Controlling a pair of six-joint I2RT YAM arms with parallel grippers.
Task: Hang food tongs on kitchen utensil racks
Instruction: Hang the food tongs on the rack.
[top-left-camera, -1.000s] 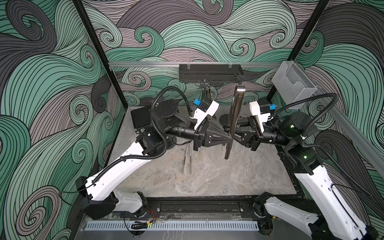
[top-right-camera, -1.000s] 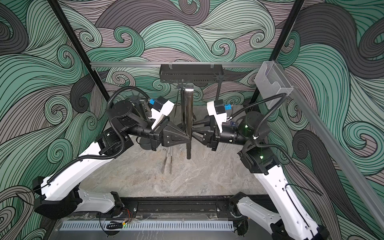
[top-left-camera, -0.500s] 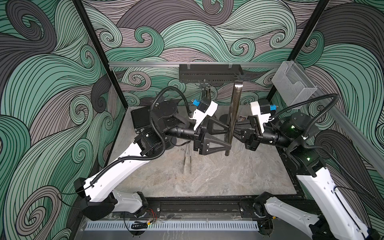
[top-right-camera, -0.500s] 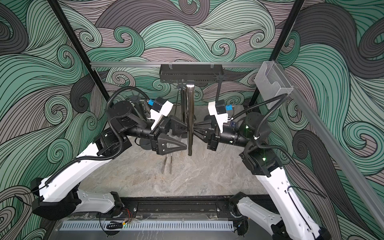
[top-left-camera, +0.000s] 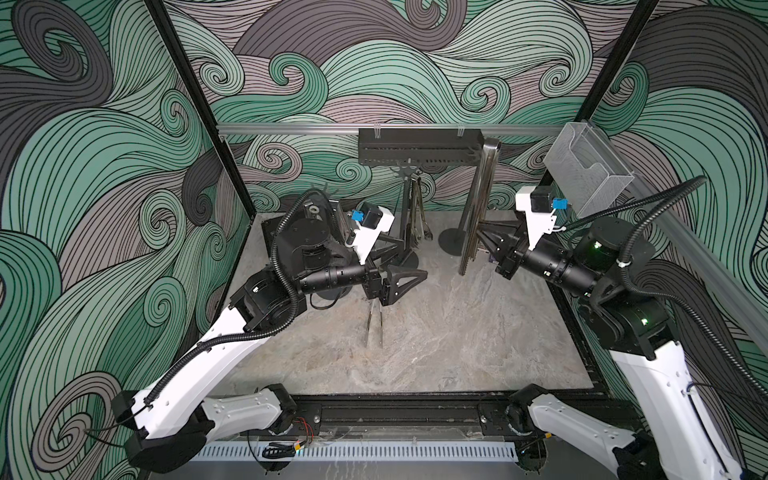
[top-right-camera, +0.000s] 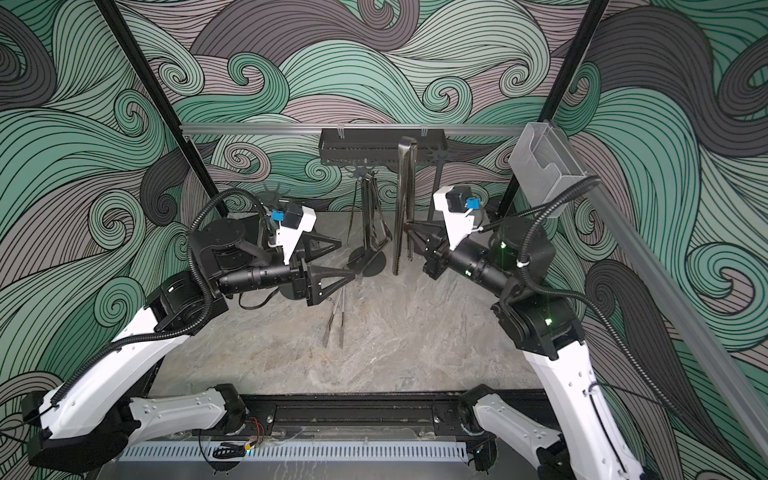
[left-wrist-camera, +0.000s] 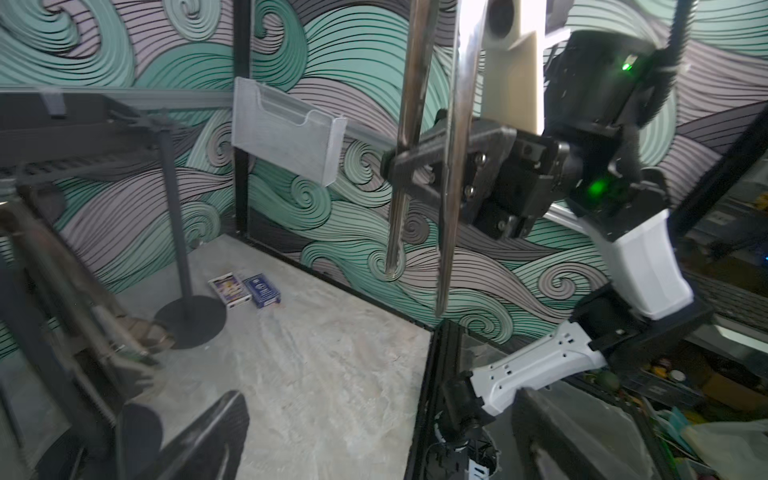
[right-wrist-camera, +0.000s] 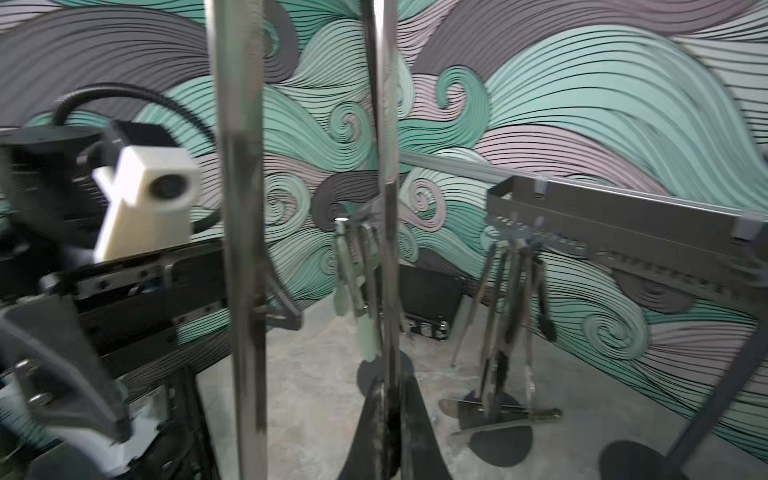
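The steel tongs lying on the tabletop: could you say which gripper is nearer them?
Left. The left gripper hovers over the flat tongs; the right gripper grips upright tongs farther back.

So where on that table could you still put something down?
Bare table runs from the loose tongs lying mid-table to the right edge, and forward to the black front rail. The back is crowded: utensil racks, hanging tongs, the open left gripper, and the right gripper clamping upright tongs.

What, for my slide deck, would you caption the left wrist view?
Right gripper holds steel tongs vertically, tips down, above the table; a utensil rack stands beyond.
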